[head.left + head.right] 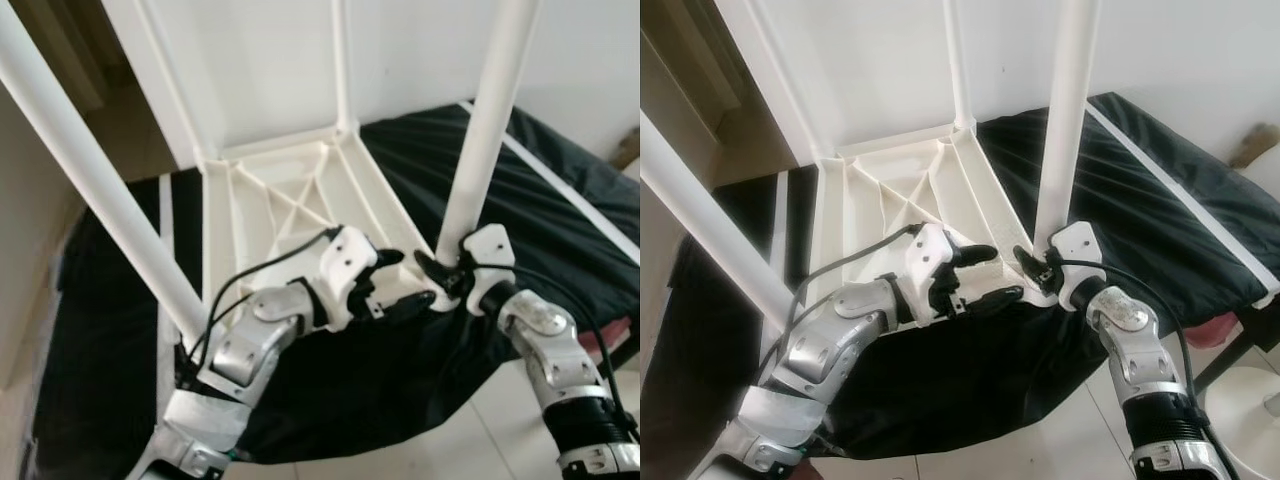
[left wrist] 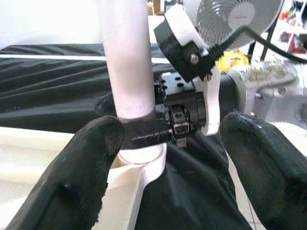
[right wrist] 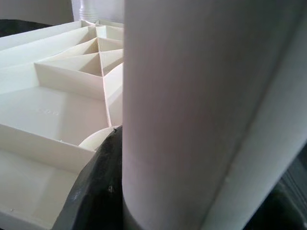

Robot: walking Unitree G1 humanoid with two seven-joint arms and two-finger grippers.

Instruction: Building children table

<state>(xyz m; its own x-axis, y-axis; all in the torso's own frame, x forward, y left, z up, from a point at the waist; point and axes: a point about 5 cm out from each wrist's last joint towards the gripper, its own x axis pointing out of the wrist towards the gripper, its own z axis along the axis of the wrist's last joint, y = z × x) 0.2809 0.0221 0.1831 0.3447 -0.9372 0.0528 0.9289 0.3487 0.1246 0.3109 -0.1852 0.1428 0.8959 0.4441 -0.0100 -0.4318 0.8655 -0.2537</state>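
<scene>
Right gripper (image 1: 447, 274) clamped around base of near leg (image 1: 487, 120), at corner socket. Left gripper (image 1: 398, 282) just beside, fingers spread wide, holding nothing. Tabletop (image 1: 290, 200) upside down on black cloth (image 1: 560, 190). Farther back, more legs upright in corners.
</scene>
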